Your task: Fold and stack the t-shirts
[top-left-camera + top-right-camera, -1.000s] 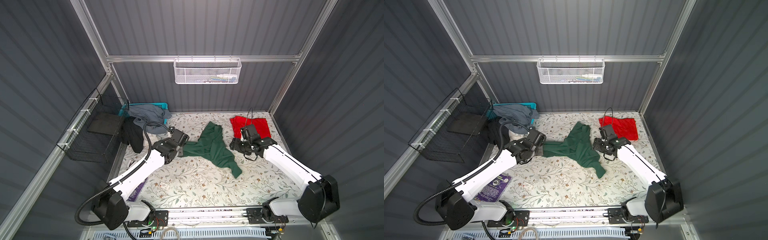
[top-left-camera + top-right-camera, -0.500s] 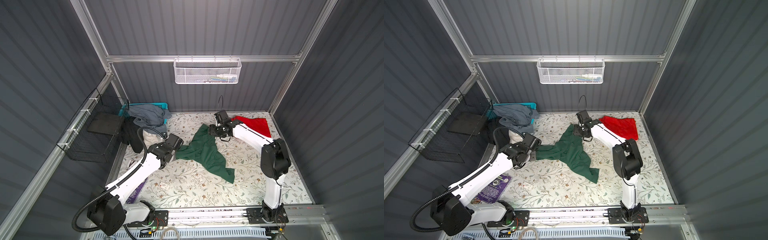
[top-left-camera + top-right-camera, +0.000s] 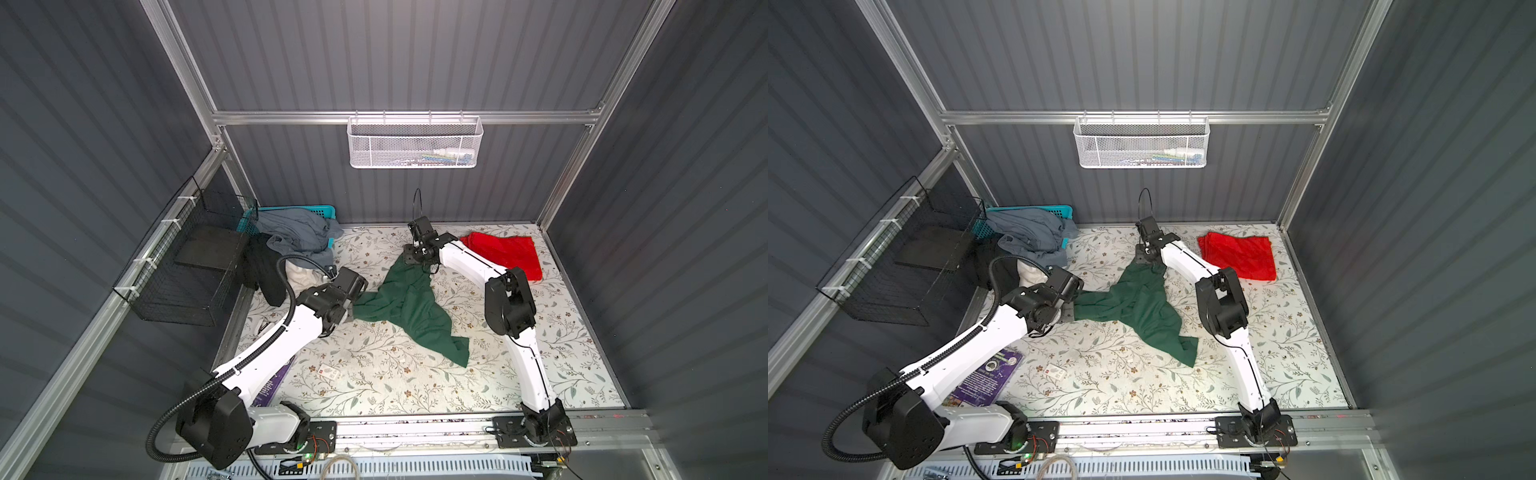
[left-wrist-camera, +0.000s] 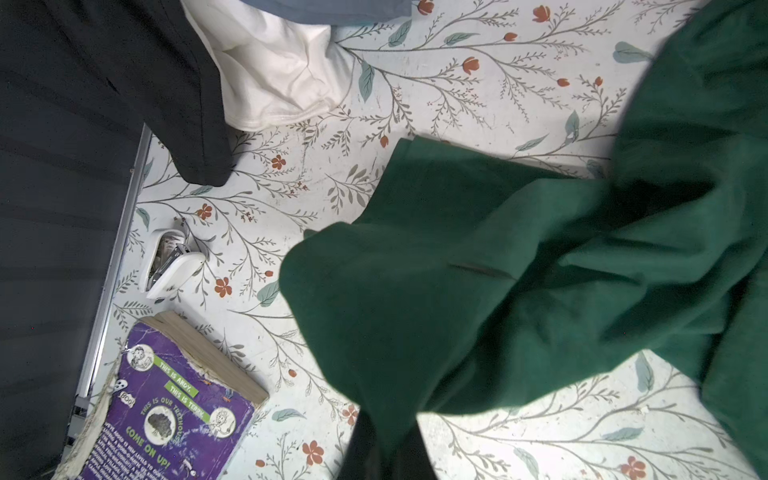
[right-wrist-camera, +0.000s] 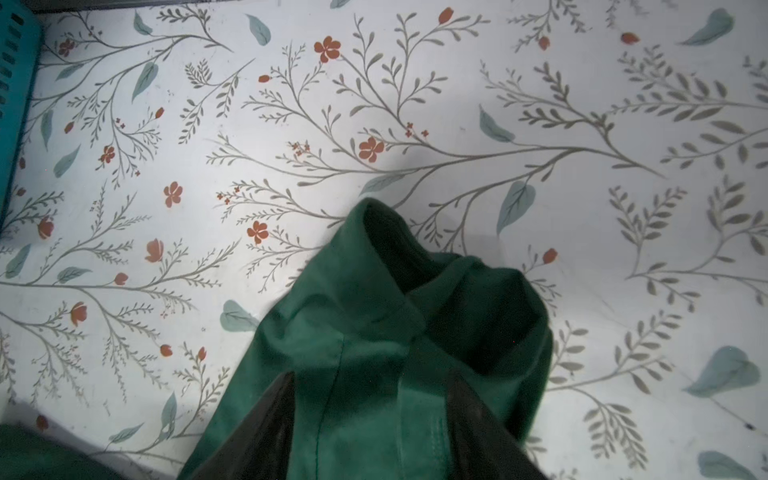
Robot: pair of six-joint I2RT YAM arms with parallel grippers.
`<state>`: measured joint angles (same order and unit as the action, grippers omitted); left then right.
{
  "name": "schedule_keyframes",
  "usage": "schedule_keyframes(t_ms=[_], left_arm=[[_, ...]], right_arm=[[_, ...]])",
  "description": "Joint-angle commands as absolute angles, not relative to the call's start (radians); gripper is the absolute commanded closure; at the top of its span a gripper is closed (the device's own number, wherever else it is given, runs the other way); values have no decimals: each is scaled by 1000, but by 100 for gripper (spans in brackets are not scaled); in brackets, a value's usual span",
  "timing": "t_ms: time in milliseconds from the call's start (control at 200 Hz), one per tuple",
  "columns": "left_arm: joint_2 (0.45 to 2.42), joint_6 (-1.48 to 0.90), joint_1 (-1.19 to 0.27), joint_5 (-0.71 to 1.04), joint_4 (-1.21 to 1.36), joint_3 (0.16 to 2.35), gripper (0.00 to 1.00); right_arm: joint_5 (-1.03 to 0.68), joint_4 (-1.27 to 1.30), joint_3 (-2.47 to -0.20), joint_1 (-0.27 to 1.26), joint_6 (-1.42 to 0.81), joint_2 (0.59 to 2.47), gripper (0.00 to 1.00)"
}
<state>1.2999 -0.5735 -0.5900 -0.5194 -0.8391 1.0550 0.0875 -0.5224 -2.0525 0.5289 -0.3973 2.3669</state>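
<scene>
Pinching the dark green t-shirt (image 3: 409,307) mid-table by its 9 o'clock corner, left gripper (image 3: 352,318) clamped, we straddle its 12 o'clock tip with the right gripper (image 3: 409,261); gripped or not, we cannot tell.

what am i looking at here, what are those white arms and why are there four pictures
Two white robot arms work at a flowery table; each ends in a claw. Two pictures look down from overhead, nearly the same view. Two come from cameras on the arms' wrists. A dark green t-shirt lies crumpled mid-table, a red t-shirt at the back right, other clothes back left. The left claw pinches the green one's edge. The right claw straddles another corner; whether it grips, I cannot tell.
</scene>
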Motion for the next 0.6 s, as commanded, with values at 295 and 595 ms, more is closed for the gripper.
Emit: schedule_keyframes(t_ms=[295, 595], left_arm=[[1301, -597, -592, -509, -848, 1055, 100], [1322, -584, -592, -550, -865, 1114, 100]], right_arm=[[66, -472, -2077, 521, -366, 2409, 83], [173, -462, -1974, 521, -331, 2206, 100]])
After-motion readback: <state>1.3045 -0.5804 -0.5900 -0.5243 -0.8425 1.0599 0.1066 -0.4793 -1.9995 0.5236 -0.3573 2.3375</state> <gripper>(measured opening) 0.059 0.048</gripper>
